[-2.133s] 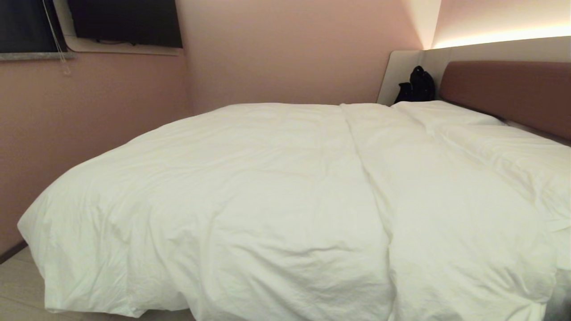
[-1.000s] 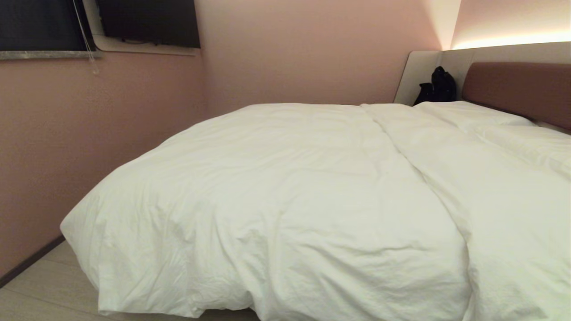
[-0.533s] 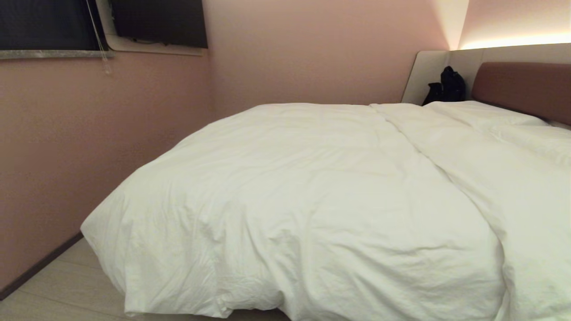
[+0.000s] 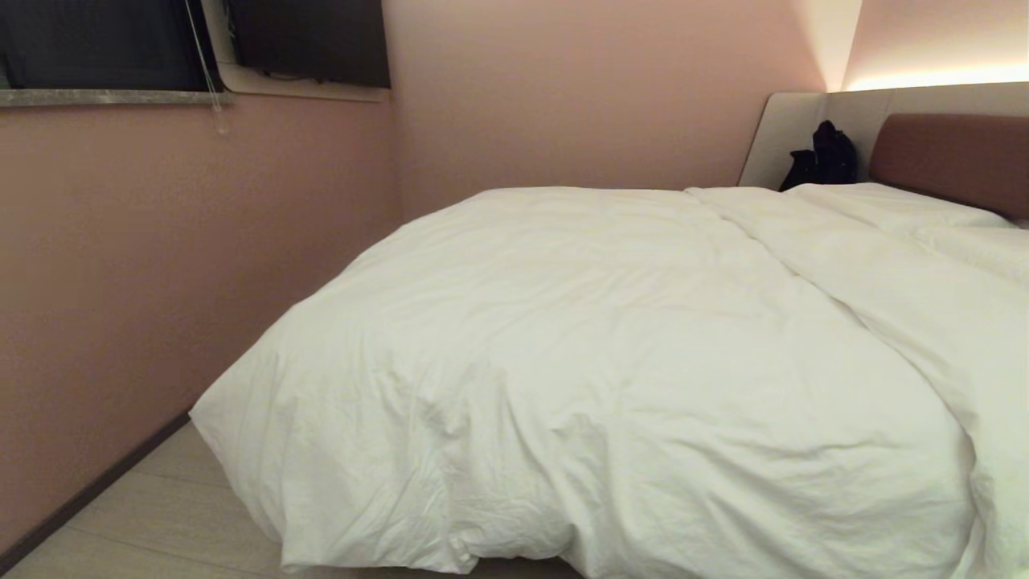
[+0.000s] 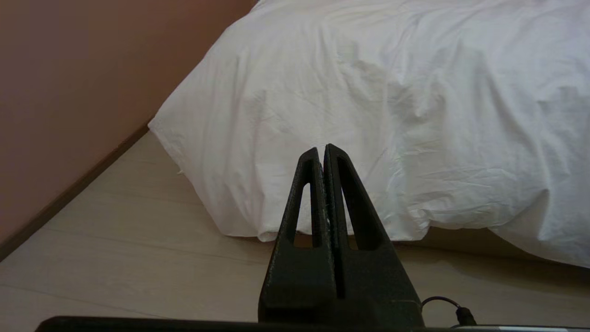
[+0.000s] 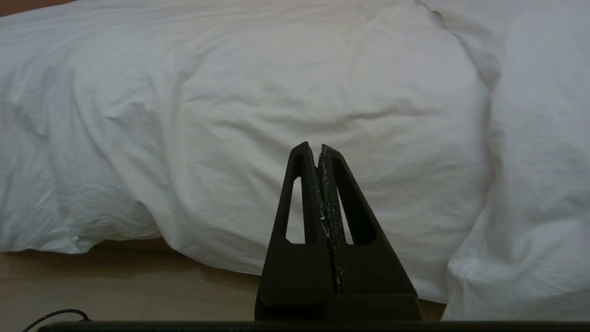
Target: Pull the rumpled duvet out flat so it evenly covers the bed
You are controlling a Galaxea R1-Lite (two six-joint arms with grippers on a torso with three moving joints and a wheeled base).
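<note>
The view has swung left, showing more pink wall [image 4: 201, 265] beside the duvet [image 4: 611, 362]; both pincers, left pincer [image 5: 321, 148] and right pincer [image 6: 313, 146], closed, empty.

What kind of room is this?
Most likely a bedroom, maybe a hotel room: a wide bed with a brown padded headboard, a puffy white duvet over it, and pillows at the head.

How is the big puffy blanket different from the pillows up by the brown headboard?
The duvet spreads across nearly the whole bed and hangs over its near edge toward the floor; the pillows take up only a strip by the headboard. The duvet is full of creases, with a long fold running up it; the pillows look smoother and flatter. Both are white and soft.
</note>
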